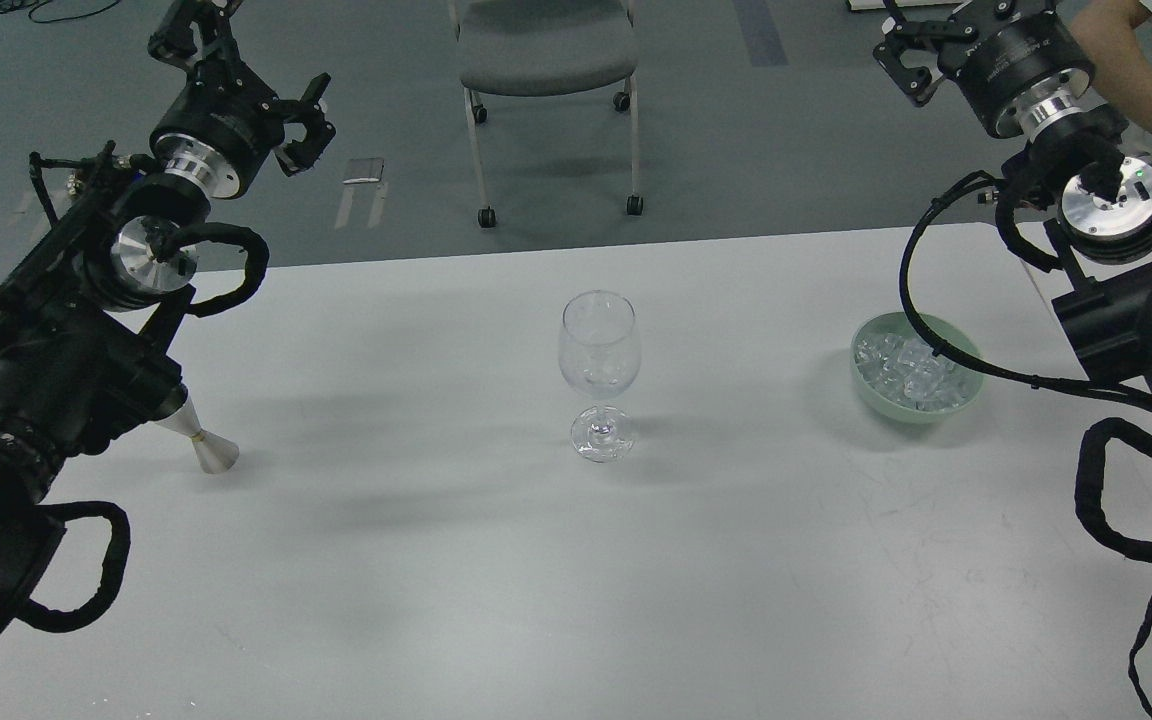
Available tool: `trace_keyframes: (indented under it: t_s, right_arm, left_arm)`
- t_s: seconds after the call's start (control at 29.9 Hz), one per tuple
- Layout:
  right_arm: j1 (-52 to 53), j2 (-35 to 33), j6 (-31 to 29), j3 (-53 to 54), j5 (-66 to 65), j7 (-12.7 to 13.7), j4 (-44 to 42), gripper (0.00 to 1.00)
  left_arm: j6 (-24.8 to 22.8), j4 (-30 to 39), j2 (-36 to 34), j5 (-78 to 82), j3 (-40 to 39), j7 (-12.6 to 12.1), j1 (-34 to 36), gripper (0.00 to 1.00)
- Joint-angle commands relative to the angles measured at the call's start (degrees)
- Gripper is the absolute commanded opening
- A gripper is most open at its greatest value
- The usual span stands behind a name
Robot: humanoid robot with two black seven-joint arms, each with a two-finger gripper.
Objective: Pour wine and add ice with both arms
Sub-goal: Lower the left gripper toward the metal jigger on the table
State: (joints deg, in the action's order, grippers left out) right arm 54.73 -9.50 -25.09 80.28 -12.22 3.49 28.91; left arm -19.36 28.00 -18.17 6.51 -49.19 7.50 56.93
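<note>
An empty-looking clear wine glass (pixel 599 352) stands upright at the table's middle. The ice (pixel 911 368) is heaped in a pale green bowl (pixel 966 395) to its right. A steel jigger (pixel 204 443) stands at the left, its upper cup hidden behind my left arm. No wine shows. My left gripper (pixel 248 70) hangs high beyond the table's far left edge, open and holding nothing. My right gripper (pixel 941 40) is raised at the top right, partly cut off by the frame, its claws apart and empty. Both arms are far from the glass.
The white table (pixel 496 580) has a rounded far right corner. A grey wheeled chair (pixel 546 50) stands on the floor behind it. A person's arm (pixel 1126 60) shows at the top right behind my right arm. Black cables loop beside both arms.
</note>
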Motion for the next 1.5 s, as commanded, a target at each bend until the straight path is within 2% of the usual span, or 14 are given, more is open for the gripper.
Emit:
trace_keyframes:
  t_s: [0.0,0.23,0.4,0.7,0.87,0.94,1.1,1.34,1.47]
  right_arm:
    - [-0.2,0.0,0.0,0.0,0.0,0.0,0.0,1.0]
    - [-0.4,0.0,0.0,0.1,0.0,0.0,0.1,1.0]
    - [-0.3,0.0,0.0,0.2,0.0,0.0,0.2,1.0]
    - [-1.4,-0.7,0.0,0.2,0.0,-0.1,0.2,1.0]
    - [-1.5,-1.8,0.0,0.2,0.0,-0.1,0.0,1.0]
    - [-1.5,-2.0,0.1,0.2,0.0,-0.1,0.0,1.0]
    - [-2.3,-2.1,0.1,0.2,0.0,-0.1,0.2,1.0]
    - [-2.7,-2.5,0.1,0.2,0.0,-0.2,0.1,1.0]
    - [-2.7,-3.0,0.0,0.2,0.0,-0.2,0.2,1.0]
  left_arm:
    - [0.4,-0.5,0.0,-0.1,0.1,0.1,-0.1,0.99]
    - [-0.1,0.0,0.3,0.1,-0.4,-0.6,0.5,0.99]
    - [-1.3,3.8,-0.4,0.0,-0.1,-0.6,-0.1,0.99]
    - [2.1,6.5,-2.0,-6.2,-2.9,-0.6,-0.1,0.98]
    - [12.2,13.0,-5.6,-9.3,-3.1,-0.6,-1.2,0.98]
    - [13.4,15.7,-6.5,-10.1,-3.9,-0.6,-2.1,0.98]
    - [13.5,22.1,-9.6,-12.2,-5.9,-0.6,-5.2,0.98]
    - [13.5,36.1,-18.3,-14.5,-6.5,-0.6,-14.5,0.98]
    - [13.5,41.0,-21.5,-14.5,-8.0,-0.6,-19.7,0.98]
